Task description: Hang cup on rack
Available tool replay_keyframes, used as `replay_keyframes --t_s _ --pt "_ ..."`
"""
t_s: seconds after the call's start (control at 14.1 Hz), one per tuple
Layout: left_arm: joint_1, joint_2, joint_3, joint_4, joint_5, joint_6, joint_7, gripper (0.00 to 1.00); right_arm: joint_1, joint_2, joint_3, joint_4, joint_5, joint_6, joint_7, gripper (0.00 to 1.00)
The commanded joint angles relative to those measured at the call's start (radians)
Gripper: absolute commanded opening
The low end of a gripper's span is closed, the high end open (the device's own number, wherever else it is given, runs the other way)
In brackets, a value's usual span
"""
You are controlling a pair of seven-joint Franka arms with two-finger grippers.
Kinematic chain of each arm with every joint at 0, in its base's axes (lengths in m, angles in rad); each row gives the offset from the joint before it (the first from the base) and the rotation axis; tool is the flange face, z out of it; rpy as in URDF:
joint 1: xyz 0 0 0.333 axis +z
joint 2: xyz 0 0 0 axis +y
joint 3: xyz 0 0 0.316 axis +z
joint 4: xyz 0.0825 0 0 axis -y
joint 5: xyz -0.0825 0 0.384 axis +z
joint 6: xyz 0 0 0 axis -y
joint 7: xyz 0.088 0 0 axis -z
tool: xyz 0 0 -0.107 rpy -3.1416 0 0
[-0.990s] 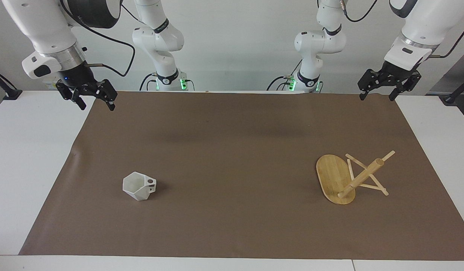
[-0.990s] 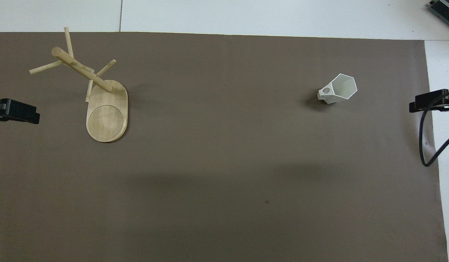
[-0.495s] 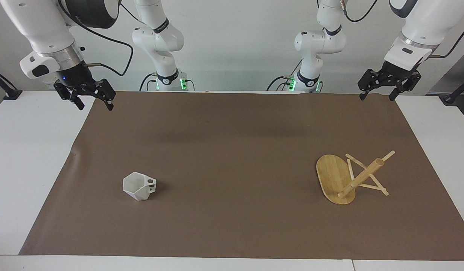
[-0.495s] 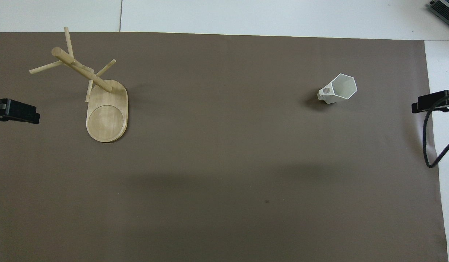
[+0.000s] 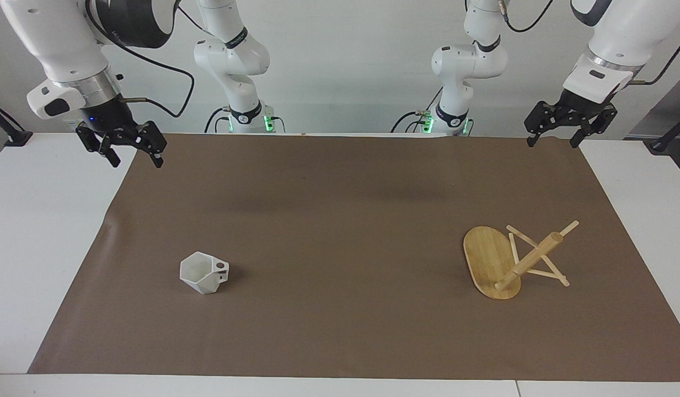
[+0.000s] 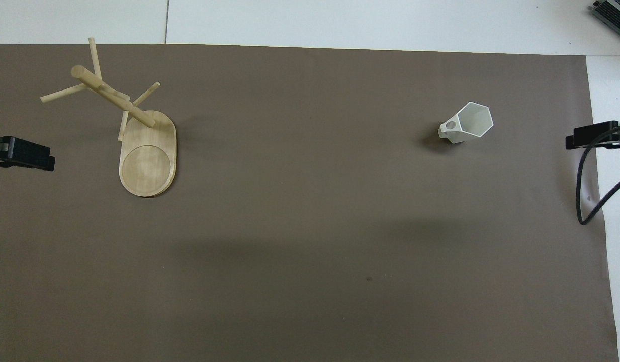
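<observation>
The right pincer (image 5: 134,161) hangs over the side edge of the brown mat (image 5: 340,220) at the right arm's end of the surface (image 5: 42,231), its fingers spread wide and holding nothing.

Taking the cup as the landmark: the cup (image 5: 203,273) stands upright on the mat, toward the right arm's end, farther from the robots than the right pincer. It is white and matte, with flat angular facets, a hexagonal rim and a body that tapers to the bottom. Its inside is seen from above and holds nothing (image 6: 474,119). A flat handle with a round hole through it points toward the rack.

The rack (image 5: 502,263) lies well apart from the cup, toward the left arm's end and about as far from the robots as the cup. It is pale bamboo: a flat oval base (image 6: 148,160) with a round disc marked in it, a thick round post (image 5: 530,260) and thin stick pegs. In the facing view the post leans steeply away from the cup. No cup hangs on any peg.

The left pincer (image 5: 553,143) waits over the mat's side at the left arm's end, fingers wide apart and empty.
</observation>
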Motion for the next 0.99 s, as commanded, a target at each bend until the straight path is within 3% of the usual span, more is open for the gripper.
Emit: replay_keyframes --t_s 0.0,0.21,0.42,0.92 --pt "0.013 -0.02 -0.006 -0.027 -0.008 0.008 -0.007 1.0 -0.001 -0.032 0.007 -0.115 -0.007 0.095 -0.026 1.0" --pt "0.011 -0.02 -0.006 -0.027 -0.008 0.009 -0.007 1.0 -0.002 0.025 0.005 -0.169 -0.007 0.197 -0.028 1.0" --pt "0.013 -0.02 -0.006 -0.027 -0.008 0.009 -0.007 1.0 -0.002 0.132 0.007 -0.167 -0.007 0.328 -0.029 1.0" --pt "0.011 -0.02 -0.006 -0.027 -0.008 0.009 -0.007 1.0 0.036 0.266 0.007 -0.169 -0.007 0.511 -0.022 1.0"
